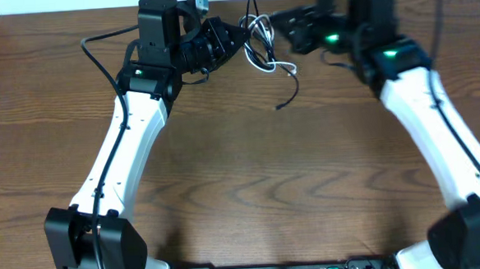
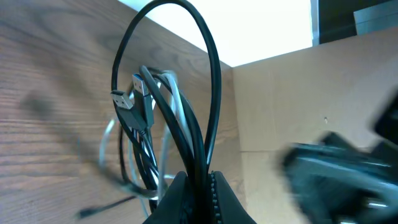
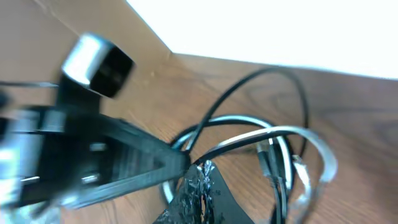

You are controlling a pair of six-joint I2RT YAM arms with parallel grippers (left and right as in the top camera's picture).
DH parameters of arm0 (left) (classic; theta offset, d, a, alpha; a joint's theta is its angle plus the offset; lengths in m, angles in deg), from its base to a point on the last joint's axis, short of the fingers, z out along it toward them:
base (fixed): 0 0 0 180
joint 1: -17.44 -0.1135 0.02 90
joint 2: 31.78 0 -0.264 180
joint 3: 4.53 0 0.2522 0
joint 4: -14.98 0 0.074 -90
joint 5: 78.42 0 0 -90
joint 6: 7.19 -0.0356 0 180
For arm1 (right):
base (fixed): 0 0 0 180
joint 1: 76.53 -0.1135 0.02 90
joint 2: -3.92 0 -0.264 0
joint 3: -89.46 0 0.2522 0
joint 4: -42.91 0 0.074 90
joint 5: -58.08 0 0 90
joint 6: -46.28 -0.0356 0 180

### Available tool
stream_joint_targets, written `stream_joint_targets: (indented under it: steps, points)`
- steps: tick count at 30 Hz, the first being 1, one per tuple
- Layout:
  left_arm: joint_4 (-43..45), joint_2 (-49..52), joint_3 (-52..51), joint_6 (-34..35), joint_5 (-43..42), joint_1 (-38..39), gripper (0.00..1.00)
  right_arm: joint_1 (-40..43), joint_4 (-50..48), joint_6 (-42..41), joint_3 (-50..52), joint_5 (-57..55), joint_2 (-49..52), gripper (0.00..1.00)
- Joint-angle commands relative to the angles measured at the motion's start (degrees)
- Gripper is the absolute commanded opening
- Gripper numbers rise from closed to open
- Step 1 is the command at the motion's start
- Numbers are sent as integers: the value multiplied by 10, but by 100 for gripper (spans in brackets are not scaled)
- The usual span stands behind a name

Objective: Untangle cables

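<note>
The black cable (image 1: 293, 86) and white cable (image 1: 262, 61) hang tangled at the table's far middle. My left gripper (image 1: 239, 37) is shut on the black cable and holds the bundle up. In the left wrist view the jaws (image 2: 202, 190) pinch the black cable (image 2: 211, 74), which loops high, with the white cable (image 2: 171, 124) and plug ends beside it. My right gripper (image 1: 277, 19) is just right of the tangle. In the right wrist view its taped fingertips (image 3: 200, 177) are shut. The black (image 3: 273, 73) and white (image 3: 311, 140) loops pass right behind them; I see nothing pinched.
The table's back edge and a cardboard wall (image 2: 280, 106) lie just behind the cables. The left gripper's finger (image 3: 124, 165) shows close to the right fingertips. A black tail end (image 1: 280, 106) hangs above the wooden table (image 1: 250, 175).
</note>
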Motion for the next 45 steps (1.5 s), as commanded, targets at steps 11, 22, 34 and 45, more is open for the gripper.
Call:
stream_joint_targets:
  steps: [11, 22, 34, 45]
  points:
    - [12, -2, 2, 61, 0, -1, 7, 9, 85, 0, -6, -24, 1, 3]
    - [13, -2, 2, 190, 109, -4, 7, 7, 189, 77, -6, -47, 5, 32]
    - [38, -2, 2, 141, 4, -13, 7, 10, 269, 302, -6, -132, 52, 86]
    - [38, -2, 2, 128, -170, -55, 8, 12, 224, 376, -6, -102, 92, 73]
